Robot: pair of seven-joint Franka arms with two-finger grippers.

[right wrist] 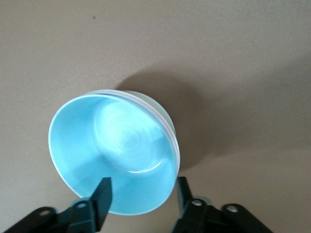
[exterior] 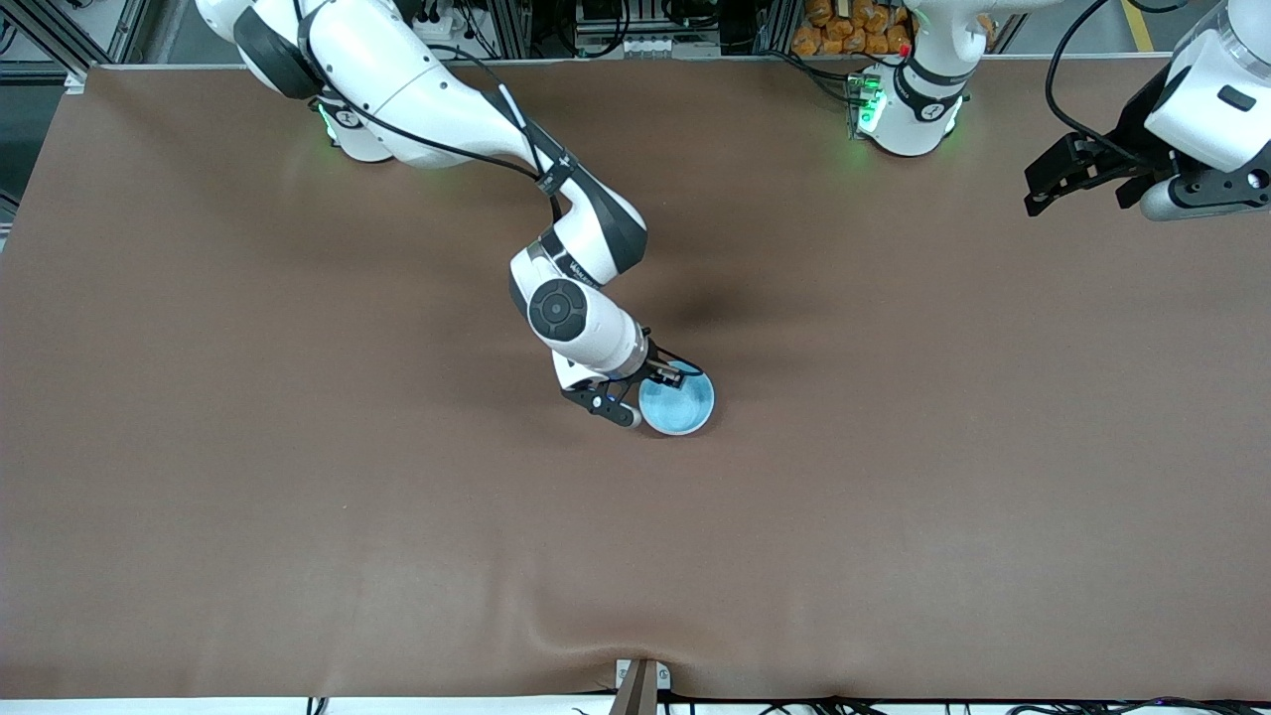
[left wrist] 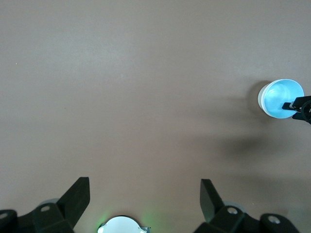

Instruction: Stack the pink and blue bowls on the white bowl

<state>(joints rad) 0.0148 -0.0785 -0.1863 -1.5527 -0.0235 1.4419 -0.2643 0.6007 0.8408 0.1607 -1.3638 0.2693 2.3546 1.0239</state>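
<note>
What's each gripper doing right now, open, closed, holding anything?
Left gripper: open, empty, waiting above its end of the table.
Right gripper: open, astride the blue bowl's rim.

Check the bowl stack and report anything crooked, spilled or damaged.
Nothing stands out. The blue bowl sits nested in the stack at mid-table, with thin pale rims of the bowls beneath it showing evenly. No spill or crack shows. The right gripper has its jaws open astride the blue bowl's rim. The left gripper waits open.
</note>
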